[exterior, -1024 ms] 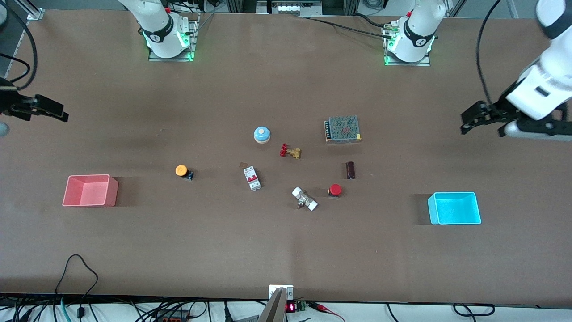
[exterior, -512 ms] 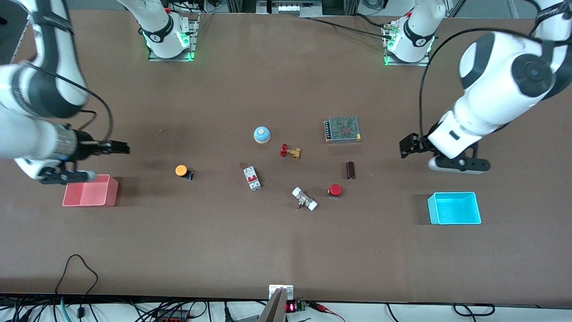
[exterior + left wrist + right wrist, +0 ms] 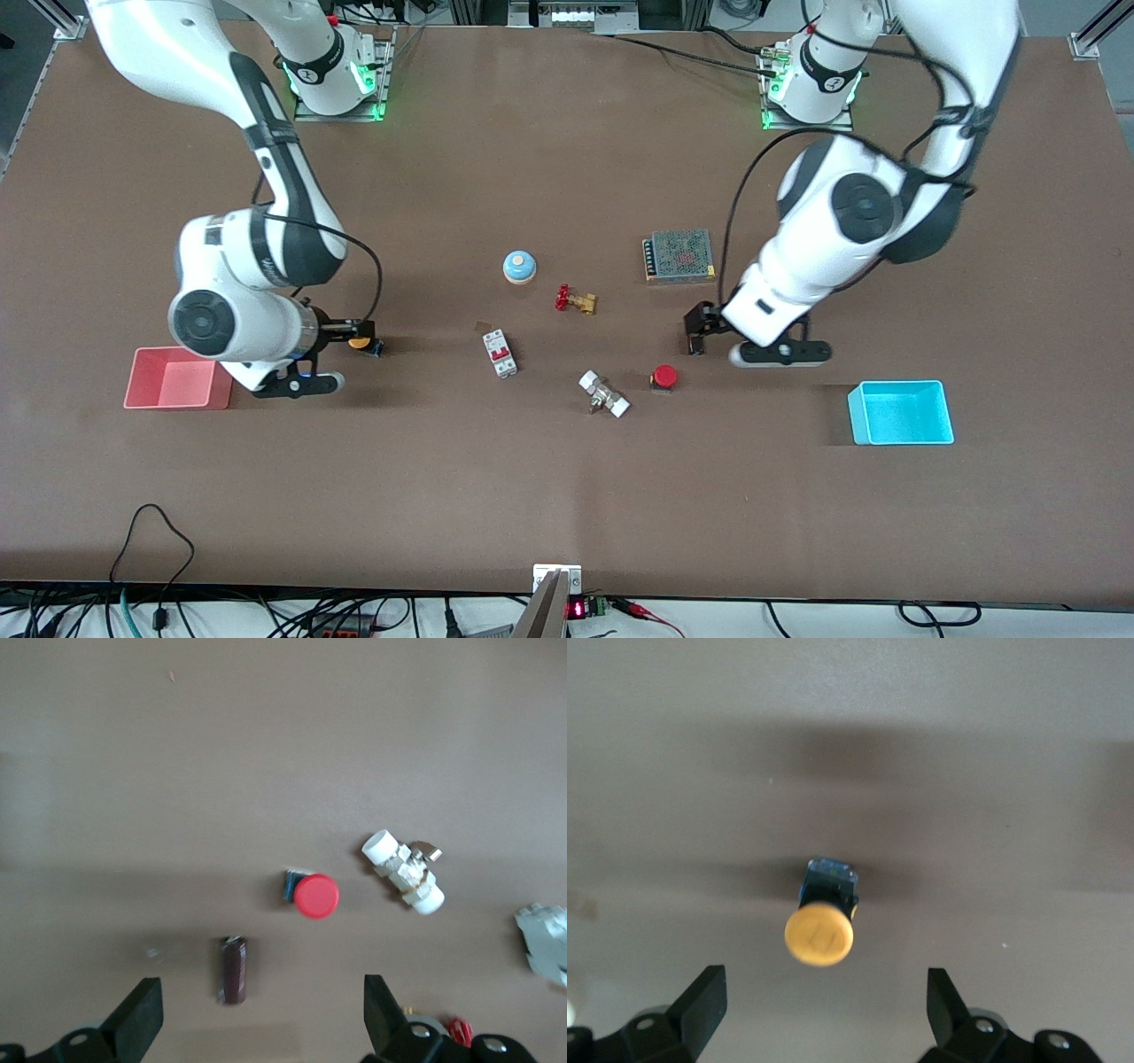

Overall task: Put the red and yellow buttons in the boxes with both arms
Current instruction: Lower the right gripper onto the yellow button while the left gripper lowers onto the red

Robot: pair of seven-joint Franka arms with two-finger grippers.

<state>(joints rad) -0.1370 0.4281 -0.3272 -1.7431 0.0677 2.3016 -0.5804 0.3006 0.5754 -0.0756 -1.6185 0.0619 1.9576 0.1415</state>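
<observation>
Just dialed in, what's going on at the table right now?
Nothing is picked up yet. The right gripper hangs open over the orange-yellow capped push-button beside the pink-red square bin. The left gripper hangs open by the red capped push-button, which lies on the table; the cyan square bin holds nothing.

No readable words anywhere on the tabletop things. The only sign is a small red digit display (image 3: 576, 609) at the tabletop's near edge, glowing, its figure too small to make out. Nothing legible on the arms' base bands.
</observation>
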